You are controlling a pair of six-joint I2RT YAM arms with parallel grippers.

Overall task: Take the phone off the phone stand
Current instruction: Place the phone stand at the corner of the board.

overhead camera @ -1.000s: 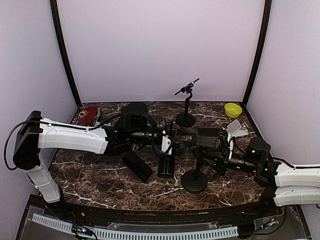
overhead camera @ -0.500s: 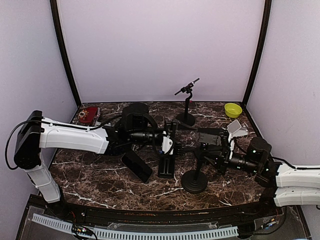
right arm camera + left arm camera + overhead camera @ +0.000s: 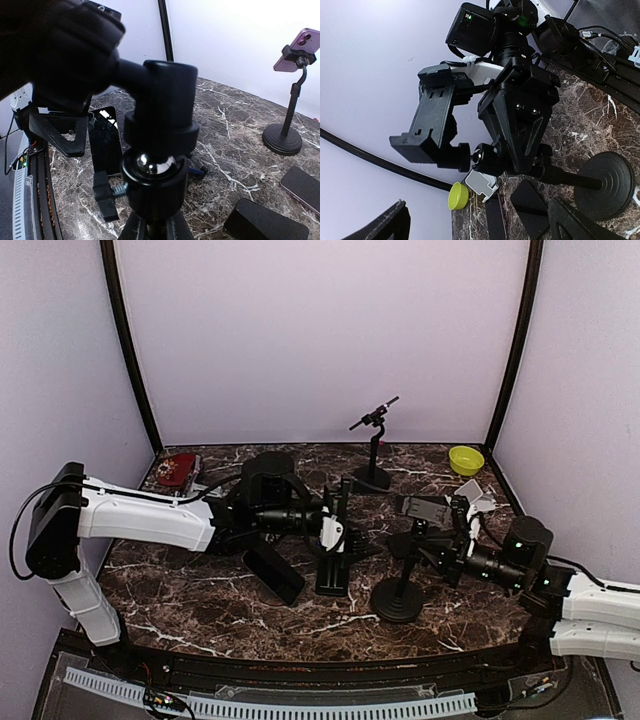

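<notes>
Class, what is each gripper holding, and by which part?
Right gripper grips the black round-based phone stand by its stem, below the ball joint; left gripper open, empty.

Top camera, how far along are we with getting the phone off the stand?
Looks done: the near phone stand has an empty clamp, and a black phone lies flat beside it. In hand: the right gripper grips that stand's pole; the left gripper is open and empty. Possibly left: the far stand holds a purple phone.
</notes>
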